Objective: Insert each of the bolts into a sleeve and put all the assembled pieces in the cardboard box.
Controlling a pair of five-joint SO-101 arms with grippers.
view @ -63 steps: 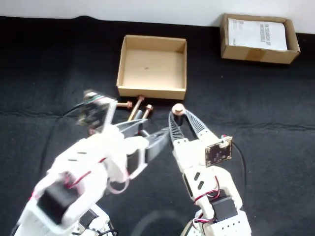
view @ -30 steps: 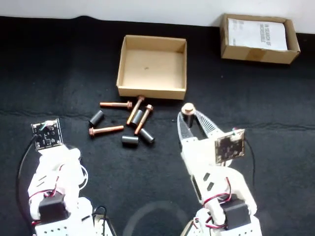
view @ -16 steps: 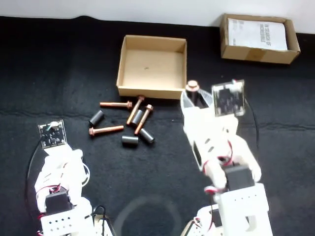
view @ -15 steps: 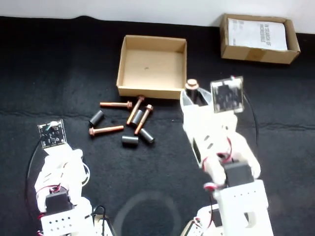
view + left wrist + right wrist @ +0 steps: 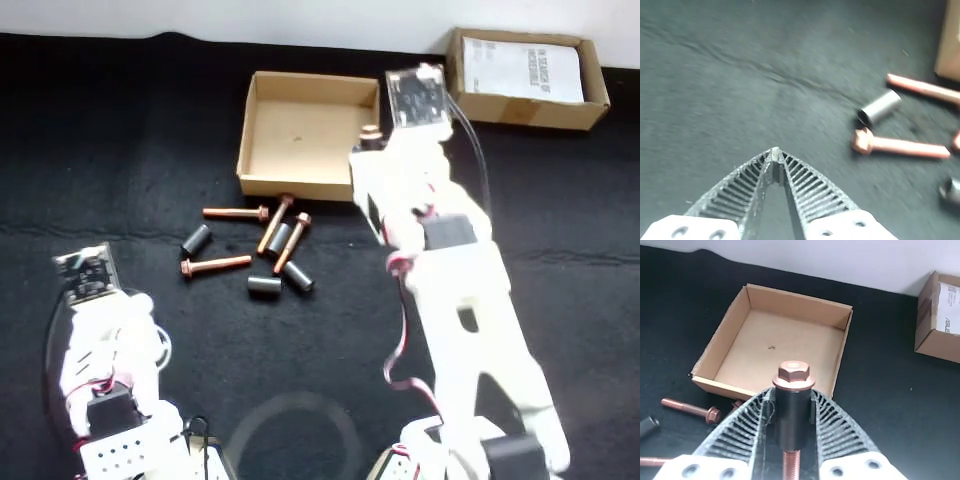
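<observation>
In the right wrist view the right gripper (image 5: 792, 399) was seen clamped on the assembled piece (image 5: 793, 415). A copper bolt stood upright in its dark sleeve, with the head raised above the jaw tips. In the high view that piece was largely covered by the arm. In the left wrist view the left gripper (image 5: 775, 151) was shown with its jaws drawn together on nothing, over the black cloth (image 5: 715, 75). In the high view those fingers were hidden beneath the wrist board.

The piece was held at the 3 o'clock wall of the cardboard box (image 5: 308, 187). Whether it had crossed the rim could not be told. Open cloth was left at 3 o'clock of it, up to the second box (image 5: 527, 75) at 1 o'clock. The loose bolts (image 5: 216, 265) and loose sleeves (image 5: 264, 285) were scattered just off the box's 6 o'clock wall.

Since half a second before, the right arm had been stretched toward 12 o'clock, and the piece had been carried up from the box's 5 o'clock corner. The left arm had been kept drawn back at 7 o'clock.
</observation>
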